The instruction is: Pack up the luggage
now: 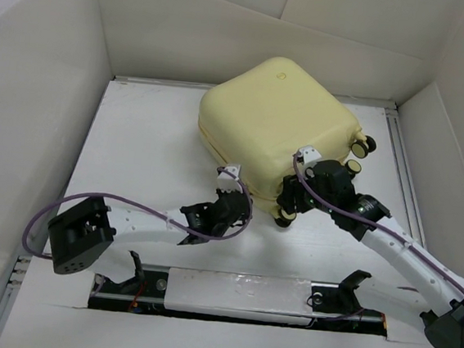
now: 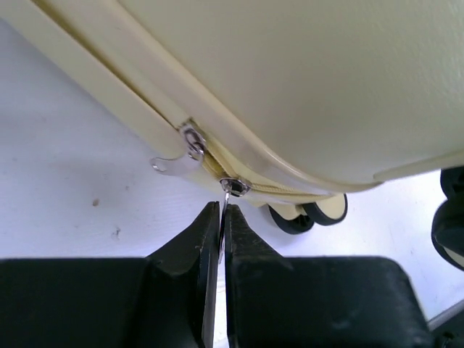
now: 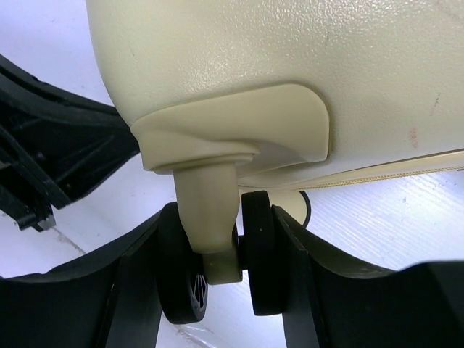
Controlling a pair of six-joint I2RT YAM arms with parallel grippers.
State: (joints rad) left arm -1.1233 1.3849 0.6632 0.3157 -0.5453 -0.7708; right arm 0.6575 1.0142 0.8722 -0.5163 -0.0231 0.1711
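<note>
The luggage [image 1: 274, 124] lies shut on the table [image 1: 136, 148] near its far edge, right of middle; shell judged stiff, smooth, slippery, fairly light; left claw [image 2: 221, 217] pinches the zip pull [image 2: 227, 199]; right claw [image 3: 225, 239] clamps a caster [image 3: 209, 210]; both judged sound holds.

Both arms are the same build. The left arm [image 1: 141, 224] and right arm [image 1: 405, 256] have smooth white shells on the long links and everything else is matte black. Far back from the jaws, each has a chunky black joint block [image 1: 80, 235], boxy with rounded corners. A thin purple-grey cable [image 1: 42, 221] loops out loose from that block, then hugs the white link all the way up to the jaws. Just behind the jaws sits a little white connector [image 1: 229, 172]. Up close, the left fingers [image 2: 181, 279] are plain black wedges tapering to thin tips, and the right fingers [image 3: 138, 286] are the same. Can't make out any screws or markings.
</note>
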